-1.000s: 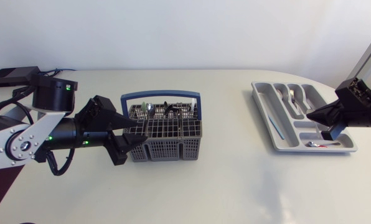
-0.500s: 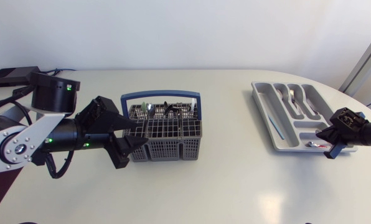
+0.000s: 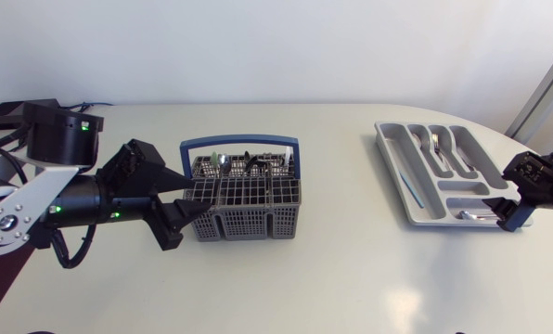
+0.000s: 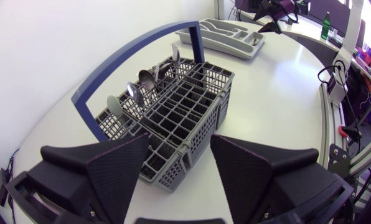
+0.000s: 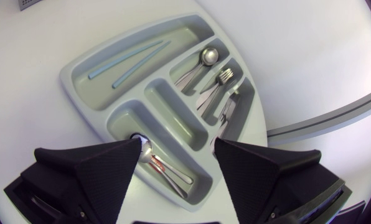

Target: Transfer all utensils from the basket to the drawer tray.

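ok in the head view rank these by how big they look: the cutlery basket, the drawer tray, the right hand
1. grey plastic drawer tray and grey mesh basket with blue handle: look about alike, not ranked.
2. black wedge-fingered right hand: clearly smallest.

Grey basket [image 3: 244, 209] centre-left, utensils [image 3: 249, 160] standing inside; left arm [image 3: 82, 199] jaws spread beside it; tray [image 3: 385, 139] far right, right arm [image 3: 536, 181] alongside.

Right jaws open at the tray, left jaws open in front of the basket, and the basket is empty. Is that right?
No, one thing is off: the basket is not empty. The left wrist view shows several utensils standing in its row beside the handle. Right jaws open at the tray, left jaws open in front of the basket: both correct.
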Available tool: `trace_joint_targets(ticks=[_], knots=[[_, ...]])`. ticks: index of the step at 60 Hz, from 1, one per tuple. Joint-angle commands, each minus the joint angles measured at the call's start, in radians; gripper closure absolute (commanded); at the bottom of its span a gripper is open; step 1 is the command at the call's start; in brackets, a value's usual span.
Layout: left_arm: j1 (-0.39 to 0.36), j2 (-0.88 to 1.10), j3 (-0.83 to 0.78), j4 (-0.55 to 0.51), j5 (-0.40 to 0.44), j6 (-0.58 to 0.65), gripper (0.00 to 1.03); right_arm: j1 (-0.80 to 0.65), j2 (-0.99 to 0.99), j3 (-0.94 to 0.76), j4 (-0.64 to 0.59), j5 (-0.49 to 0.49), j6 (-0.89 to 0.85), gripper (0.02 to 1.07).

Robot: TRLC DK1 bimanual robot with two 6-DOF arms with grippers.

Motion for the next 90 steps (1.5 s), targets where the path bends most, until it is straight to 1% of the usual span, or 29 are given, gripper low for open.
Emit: trace_joint_targets(ticks=[1,5,10,14,21,26,30,35,42,48,50,51,57,60,65,72,75,81,85,90], knots=[[0.014,-0.025,-0.01,-0.009,-0.002,-0.012,0.33,0.046,-0.075,-0.023,-0.038,0.018,0.033,0.07],[0.026,-0.035,-0.016,-0.016,-0.002,-0.012,0.33,0.085,-0.112,-0.031,-0.05,0.053,0.059,0.07],[0.034,-0.051,-0.022,-0.032,-0.002,-0.004,0.32,0.131,-0.164,-0.026,-0.11,0.053,0.104,0.07],[0.034,-0.058,-0.027,-0.044,-0.002,0.007,0.32,0.196,-0.204,-0.034,-0.136,0.053,0.16,0.07],[0.034,-0.057,-0.039,-0.058,-0.002,0.016,0.32,0.388,-0.263,-0.048,-0.181,0.062,0.288,0.07],[0.037,-0.057,-0.056,-0.058,-0.002,0.019,0.32,0.555,-0.273,-0.045,-0.165,0.134,0.398,0.08],[0.048,-0.057,-0.069,-0.062,-0.002,0.034,0.32,0.653,-0.245,-0.015,-0.156,0.139,0.487,0.12],[0.072,-0.057,-0.079,-0.076,-0.002,0.06,0.32,0.748,-0.187,0.032,-0.144,0.13,0.571,0.12],[0.099,-0.057,-0.1,-0.079,-0.002,0.091,0.32,0.826,-0.087,0.109,-0.112,0.088,0.673,0.13],[0.122,-0.055,-0.128,-0.081,-0.001,0.117,0.32,0.875,0.008,0.17,-0.063,0.082,0.743,0.17],[0.123,-0.052,-0.138,-0.081,-0.001,0.128,0.32,0.883,0.042,0.192,-0.05,0.082,0.762,0.23],[0.123,-0.051,-0.145,-0.081,-0.001,0.131,0.32,0.888,0.065,0.207,-0.043,0.082,0.774,0.28],[0.123,-0.034,-0.169,-0.081,-0.001,0.146,0.33,0.888,0.186,0.299,-0.03,0.07,0.834,0.49],[0.118,-0.022,-0.177,-0.081,-0.001,0.149,0.38,0.883,0.244,0.347,-0.02,0.057,0.857,0.62],[0.112,0.0,-0.18,-0.072,-0.001,0.152,0.46,0.877,0.319,0.425,-0.016,0.031,0.897,0.79],[0.1,0.031,-0.195,-0.006,0.001,0.155,0.62,0.862,0.431,0.552,-0.056,-0.041,0.957,0.97],[0.089,0.052,-0.197,0.016,0.001,0.154,0.68,0.855,0.476,0.597,-0.066,-0.068,0.976,1.01],[0.068,0.081,-0.201,0.076,0.001,0.145,0.77,0.852,0.56,0.684,-0.104,-0.107,1.015,1.01],[0.056,0.103,-0.203,0.123,0.001,0.128,0.83,0.848,0.622,0.75,-0.145,-0.162,1.036,1.01],[0.046,0.138,-0.197,0.169,0.001,0.114,0.84,0.845,0.694,0.831,-0.219,-0.231,1.036,1.01]])
